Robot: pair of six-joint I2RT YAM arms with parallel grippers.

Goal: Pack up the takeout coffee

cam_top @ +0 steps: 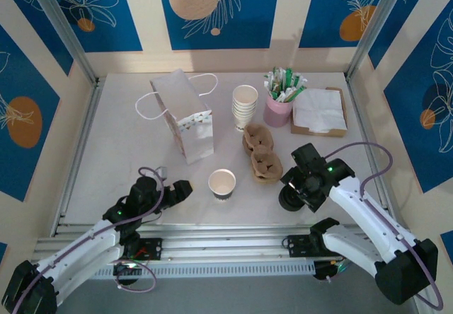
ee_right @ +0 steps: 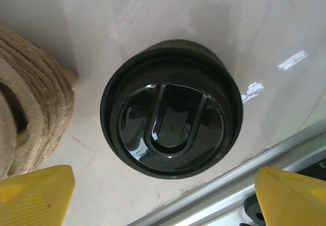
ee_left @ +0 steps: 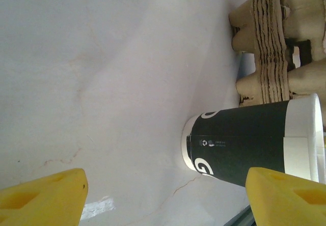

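Takeout coffee (ee_right: 170, 116) stands upright on the table (ee_right: 254, 22), long axis vertical and black lid facing up. It sits near the front edge, just beside the stacked cardboard carriers (ee_right: 30, 99). The right claw (ee_right: 164, 194) hangs over it, spread wide and gripping nothing. The left claw (ee_left: 164, 198) is likewise wide open and empty. A pink cup (cam_top: 277, 109) holds green-and-white sticks (cam_top: 284, 84); a wooden tray (cam_top: 345, 105) holds napkins (cam_top: 320, 109).

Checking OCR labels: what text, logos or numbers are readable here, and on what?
"G": large white letter on the open cup; a second white letter on it is only partly seen.
Small print on that cup: too small to read.
Lid: no readable text.
Bag: nothing legible.
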